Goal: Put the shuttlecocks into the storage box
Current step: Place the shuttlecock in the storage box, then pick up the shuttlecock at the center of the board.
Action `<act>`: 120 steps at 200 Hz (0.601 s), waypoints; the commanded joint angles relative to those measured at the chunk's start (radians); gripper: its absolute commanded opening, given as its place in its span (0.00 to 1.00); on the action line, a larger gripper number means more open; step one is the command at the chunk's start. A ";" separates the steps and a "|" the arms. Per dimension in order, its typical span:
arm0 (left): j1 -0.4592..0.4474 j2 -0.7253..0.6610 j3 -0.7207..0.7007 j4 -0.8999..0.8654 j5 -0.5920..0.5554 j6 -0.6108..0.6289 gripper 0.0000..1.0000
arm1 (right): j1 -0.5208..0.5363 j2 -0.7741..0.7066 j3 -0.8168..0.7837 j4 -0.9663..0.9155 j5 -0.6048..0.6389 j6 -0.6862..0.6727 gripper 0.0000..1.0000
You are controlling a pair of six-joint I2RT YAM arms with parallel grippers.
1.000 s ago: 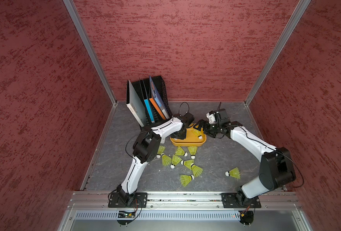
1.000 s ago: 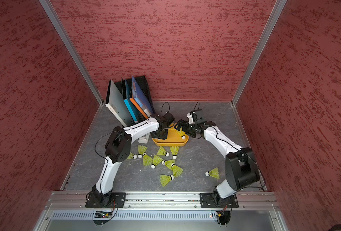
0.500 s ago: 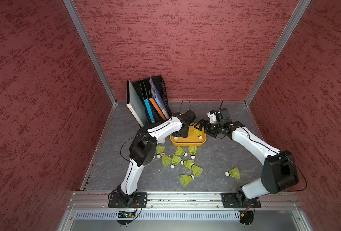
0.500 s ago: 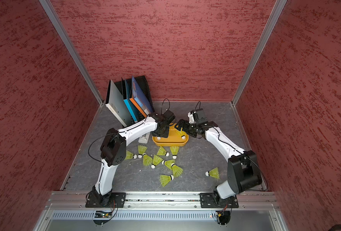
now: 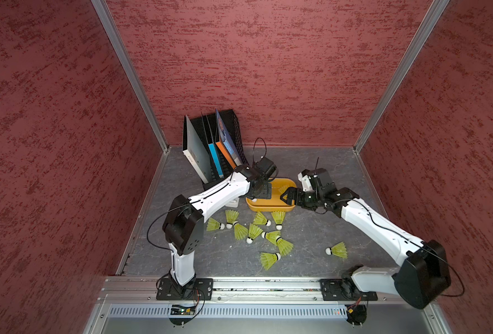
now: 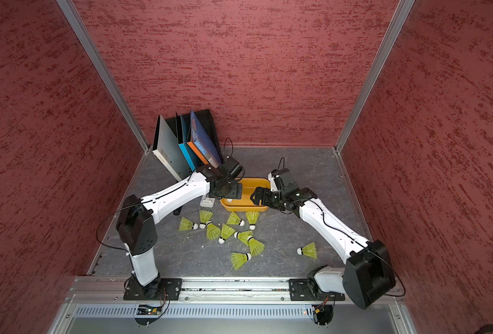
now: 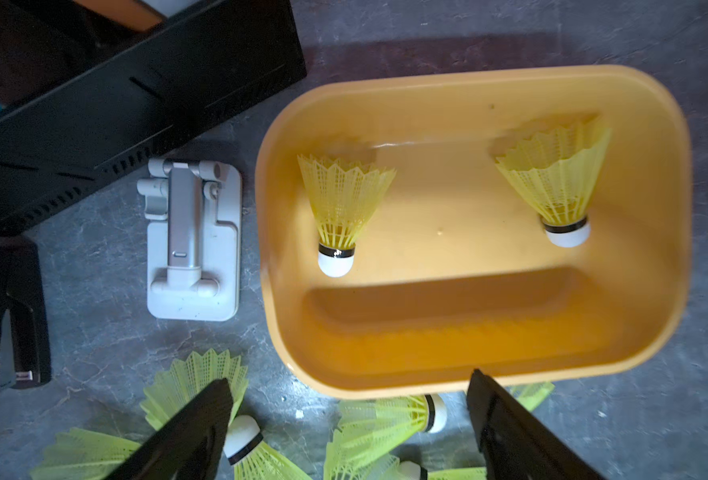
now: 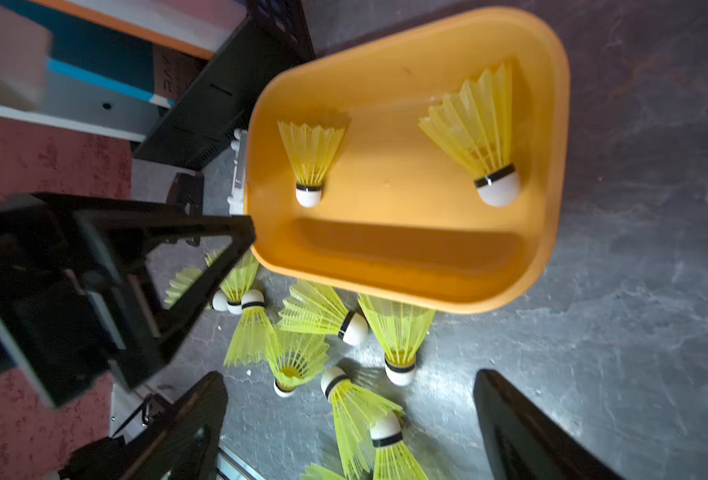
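Left wrist view is showing two shuttlecocks lying inside the storage box. My left claw, clenched a moment ago, is now hanging released and empty above it. About ten are waiting on the bench beside the box.

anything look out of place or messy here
Nothing looks damaged. Two shuttlecocks lie in the storage box; the other shuttlecocks are strewn on the table just outside it, and one stray shuttlecock lies alone, off toward the right arm's base.
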 commanded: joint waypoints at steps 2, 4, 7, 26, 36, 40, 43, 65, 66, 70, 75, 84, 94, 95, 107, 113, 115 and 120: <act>0.002 -0.086 -0.070 0.091 0.046 -0.009 1.00 | 0.049 -0.035 -0.033 -0.048 0.085 0.009 0.98; 0.001 -0.094 -0.078 0.095 0.050 -0.010 1.00 | 0.053 -0.038 -0.037 -0.050 0.088 0.010 0.98; 0.000 -0.104 -0.089 0.101 0.055 -0.012 1.00 | 0.060 -0.039 -0.040 -0.052 0.092 0.012 0.98; -0.006 -0.179 -0.174 0.142 0.081 -0.016 1.00 | 0.101 -0.048 -0.074 -0.055 0.123 0.023 0.96; -0.011 -0.224 -0.226 0.171 0.105 -0.016 1.00 | 0.120 -0.054 -0.088 -0.054 0.139 0.029 0.96; -0.013 -0.243 -0.247 0.181 0.115 -0.018 1.00 | 0.128 -0.056 -0.095 -0.054 0.146 0.031 0.96; -0.015 -0.255 -0.262 0.188 0.122 -0.018 1.00 | 0.133 -0.058 -0.100 -0.053 0.151 0.032 0.95; -0.024 -0.360 -0.390 0.253 0.191 -0.025 1.00 | 0.169 -0.062 -0.139 -0.039 0.173 0.044 0.91; -0.024 -0.364 -0.397 0.257 0.195 -0.026 1.00 | 0.170 -0.062 -0.141 -0.038 0.173 0.045 0.90; -0.024 -0.384 -0.424 0.270 0.207 -0.028 1.00 | 0.177 -0.060 -0.146 -0.034 0.175 0.046 0.89; -0.023 -0.406 -0.455 0.286 0.225 -0.030 1.00 | 0.185 -0.057 -0.154 -0.029 0.180 0.051 0.86; -0.026 -0.448 -0.510 0.309 0.243 -0.039 1.00 | 0.199 -0.048 -0.167 -0.017 0.189 0.057 0.83; -0.029 -0.494 -0.568 0.342 0.275 -0.046 1.00 | 0.213 -0.035 -0.179 0.002 0.194 0.064 0.80; -0.029 -0.497 -0.573 0.344 0.276 -0.048 1.00 | 0.214 -0.033 -0.180 0.004 0.194 0.065 0.80; -0.035 -0.541 -0.629 0.369 0.300 -0.055 1.00 | 0.222 -0.015 -0.188 0.024 0.198 0.073 0.76; -0.038 -0.560 -0.653 0.386 0.317 -0.055 1.00 | 0.224 -0.005 -0.191 0.033 0.200 0.075 0.74; -0.039 -0.566 -0.660 0.390 0.320 -0.055 1.00 | 0.225 -0.002 -0.190 0.037 0.201 0.076 0.74; -0.044 -0.582 -0.679 0.399 0.326 -0.055 1.00 | 0.225 0.005 -0.192 0.046 0.204 0.077 0.72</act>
